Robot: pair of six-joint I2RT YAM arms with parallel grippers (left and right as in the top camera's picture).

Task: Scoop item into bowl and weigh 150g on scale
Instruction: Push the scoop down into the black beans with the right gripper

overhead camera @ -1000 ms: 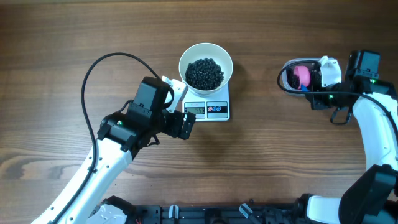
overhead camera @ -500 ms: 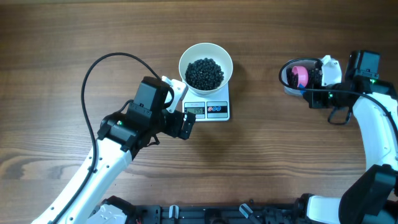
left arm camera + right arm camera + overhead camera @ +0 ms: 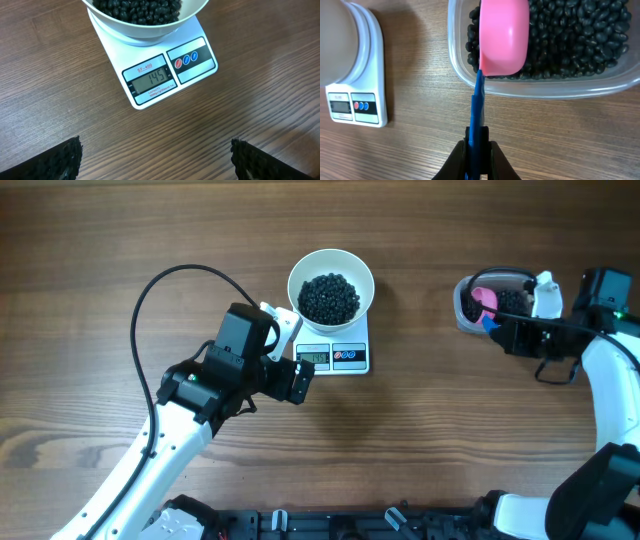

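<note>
A brown wood-grain table (image 3: pixel 480 460) fills the frame edge to edge, its grain running left to right under soft, even light.

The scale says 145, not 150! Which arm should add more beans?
Right: the right tool is shut on the pink scoop, over the beans in the clear tub. The left tool is open and empty beside the scale.

bowl (image 3: pixel 146 34) cropped above, tub (image 3: pixel 545 88) cropped right
</note>
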